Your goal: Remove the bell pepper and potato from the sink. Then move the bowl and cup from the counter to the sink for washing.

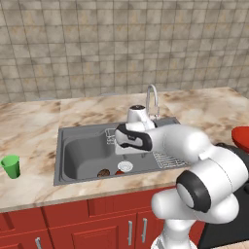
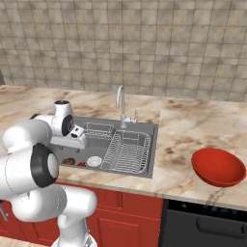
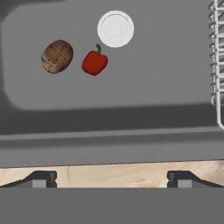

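The grey sink [image 1: 62, 154] holds the brown potato [image 3: 57, 56] and, just beside it, the small red bell pepper [image 3: 94, 62], both on the basin floor near the round drain [image 3: 115, 29]. From the left base view the potato [image 1: 103, 172] and pepper [image 1: 119, 172] lie at the basin's front. My gripper [image 3: 113, 179] hangs open over the sink, above and in front of the two vegetables, with nothing between its fingers. The green cup [image 1: 10, 166] stands on the counter left of the sink. On the counter to the right sits the red bowl [image 2: 218, 167].
A wire dish rack [image 2: 126, 150] fills the right part of the sink, and a smaller rack [image 2: 98, 130] sits at the back. The chrome faucet [image 2: 121, 103] rises behind the basin. Red cabinets [image 1: 87, 228] run under the marble counter [image 2: 188, 125].
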Available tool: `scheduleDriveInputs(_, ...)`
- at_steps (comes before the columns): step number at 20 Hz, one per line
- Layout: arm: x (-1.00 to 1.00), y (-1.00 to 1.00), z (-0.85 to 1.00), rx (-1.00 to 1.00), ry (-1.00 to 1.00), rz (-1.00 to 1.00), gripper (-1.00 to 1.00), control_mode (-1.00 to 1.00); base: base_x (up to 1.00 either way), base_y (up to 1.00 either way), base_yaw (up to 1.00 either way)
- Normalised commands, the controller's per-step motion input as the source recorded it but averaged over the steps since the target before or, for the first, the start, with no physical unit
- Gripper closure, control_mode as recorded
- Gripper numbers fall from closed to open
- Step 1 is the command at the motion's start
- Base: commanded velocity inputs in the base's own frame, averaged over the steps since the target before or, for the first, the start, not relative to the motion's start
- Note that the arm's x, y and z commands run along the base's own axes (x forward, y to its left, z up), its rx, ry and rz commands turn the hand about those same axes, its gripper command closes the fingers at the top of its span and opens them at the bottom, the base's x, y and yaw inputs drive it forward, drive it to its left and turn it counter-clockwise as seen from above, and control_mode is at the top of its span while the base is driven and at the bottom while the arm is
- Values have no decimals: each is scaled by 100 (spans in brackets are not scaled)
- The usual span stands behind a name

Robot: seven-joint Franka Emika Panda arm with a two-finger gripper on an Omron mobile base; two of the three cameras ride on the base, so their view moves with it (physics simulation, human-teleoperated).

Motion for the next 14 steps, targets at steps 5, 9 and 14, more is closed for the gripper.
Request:
scheduleDriveInputs(5,0,0,-22,0,0,0,-100,-100,0,0,0)
scheduleDriveInputs(9,0,0,-20,0,0,0,-100,-100,0,0,0)
scheduleDriveInputs(14,0,0,-18,0,0,0,-100,-100,0,0,0)
